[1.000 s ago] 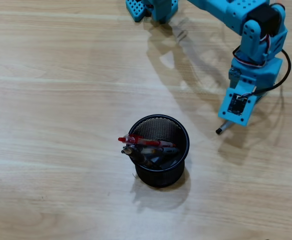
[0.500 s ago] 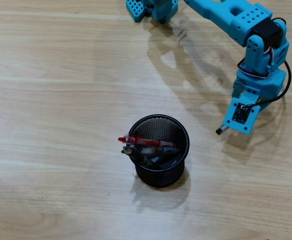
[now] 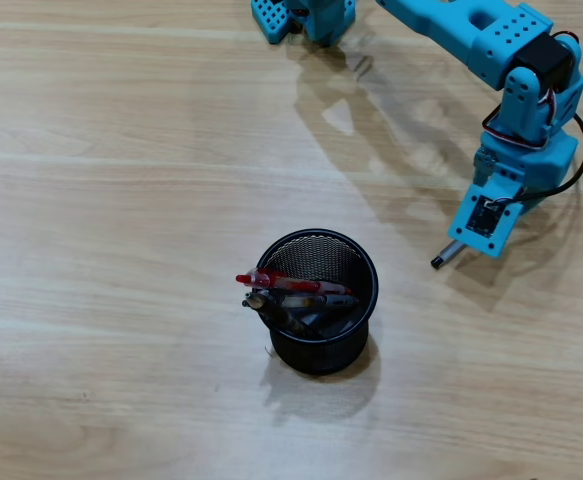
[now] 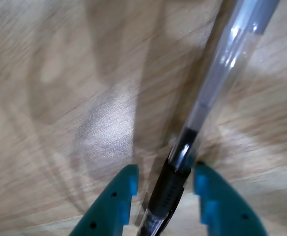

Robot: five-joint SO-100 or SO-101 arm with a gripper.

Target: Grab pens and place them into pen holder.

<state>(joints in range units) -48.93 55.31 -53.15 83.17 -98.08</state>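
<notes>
While fingertips (image 4: 165,184) flank it, pen (image 4: 217,88) looks clear-barrelled — black-capped.

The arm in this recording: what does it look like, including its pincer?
The arm is bright blue plastic, blocky, with dotted holes on its top face. Black servo bodies sit at the joints, with a black cable and thin red-white wires. The pincer has two tapered teal fingers.
</notes>
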